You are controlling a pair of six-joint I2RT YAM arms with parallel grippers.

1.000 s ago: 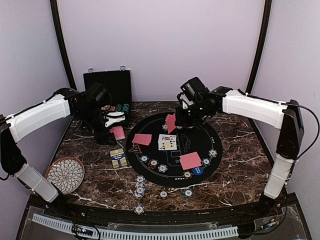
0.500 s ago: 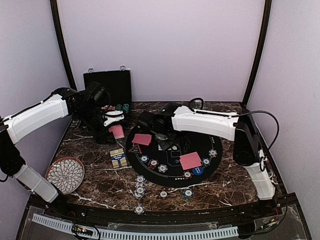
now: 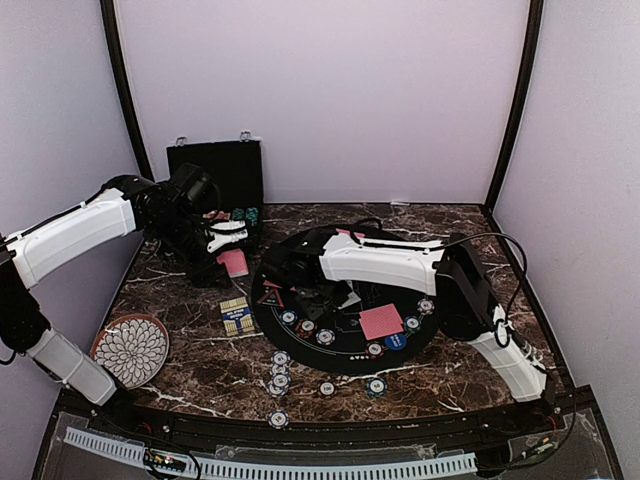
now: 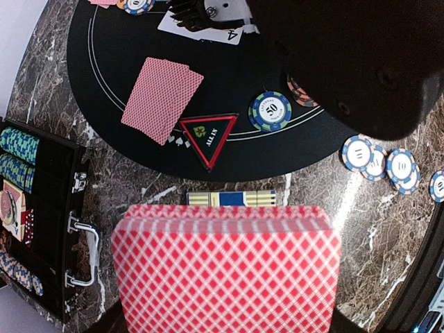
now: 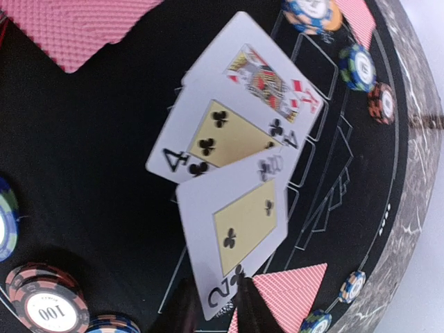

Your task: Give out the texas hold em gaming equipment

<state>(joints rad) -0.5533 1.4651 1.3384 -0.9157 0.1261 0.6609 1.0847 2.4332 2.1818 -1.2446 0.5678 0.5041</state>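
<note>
The right hand [image 5: 211,305], narrowly parted, pinches a two of clubs [image 5: 236,232] over the black mat [image 3: 345,345]; chips [image 3: 280,375] dealt, more cards remain.

A round mat [image 3: 345,345] lies on the table [image 3: 470,340], centred slightly right. Behind it at the far left stands an open case [image 3: 215,170]. A plate [image 3: 130,350] sits near the front left corner. A small flat box [image 3: 236,316] lies just left of the mat's edge.

On the mat: a triangle marker [image 4: 208,139] at the left edge, two face-down cards [image 4: 161,97] beside it, face-up cards [image 5: 236,139] in the middle, another face-down pair [image 3: 381,322] right of centre. Chips [image 3: 305,326] line the mat's front edge. More chips [image 3: 279,372] lie on the table in front of the mat.
</note>
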